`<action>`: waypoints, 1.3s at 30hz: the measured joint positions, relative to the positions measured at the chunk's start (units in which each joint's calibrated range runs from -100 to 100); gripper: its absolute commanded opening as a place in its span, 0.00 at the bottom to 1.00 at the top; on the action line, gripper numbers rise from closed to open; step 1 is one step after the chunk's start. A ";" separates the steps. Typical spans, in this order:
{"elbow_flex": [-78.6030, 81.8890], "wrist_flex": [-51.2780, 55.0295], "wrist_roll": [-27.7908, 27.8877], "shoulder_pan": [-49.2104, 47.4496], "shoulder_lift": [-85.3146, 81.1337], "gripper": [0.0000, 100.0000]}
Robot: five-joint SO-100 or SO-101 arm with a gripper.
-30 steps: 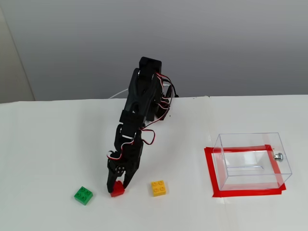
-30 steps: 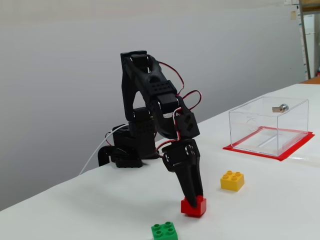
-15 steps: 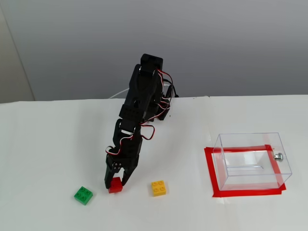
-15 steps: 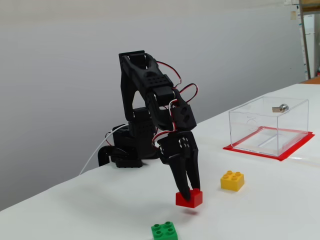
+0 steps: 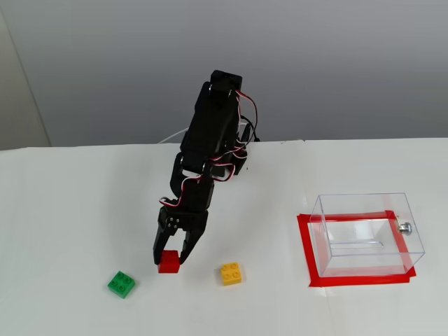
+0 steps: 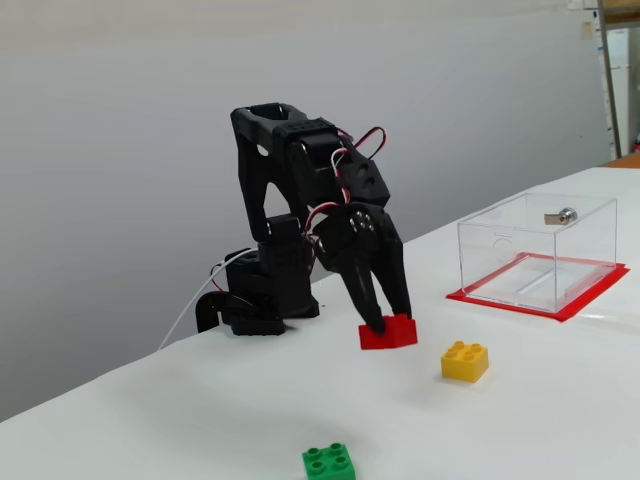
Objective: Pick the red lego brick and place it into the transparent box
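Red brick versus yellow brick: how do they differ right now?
The red lego brick sits between the fingers of the gripper; the yellow brick lies free, untouched. In both fixed views the red one is farther from the transparent box than the yellow one. Colour differs: bright red against yellow. Only the yellow one rests on the white table, studs up, and both look the same size.

Lab-like room: bare white table (taped target), grey wall.

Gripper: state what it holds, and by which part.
The gripper has its jaws around the red lego brick, gripping its two opposite sides; the brick is held above the table.
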 measured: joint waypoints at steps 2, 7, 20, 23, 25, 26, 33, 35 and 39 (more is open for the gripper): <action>0.00 2.23 -1.03 -2.03 -2.71 0.13; 0.00 7.63 -3.52 -6.62 -8.46 0.13; -13.15 20.39 -8.89 -22.22 -12.77 0.13; -17.30 23.14 -9.57 -25.53 -12.77 0.13; -20.04 24.68 -9.97 -27.46 -12.77 0.13; -21.09 25.28 -10.06 -28.85 -12.77 0.13; -22.68 26.82 -10.06 -38.68 -12.85 0.13; -22.68 26.82 -10.06 -42.09 -12.94 0.13; -22.68 26.82 -10.06 -48.61 -13.11 0.13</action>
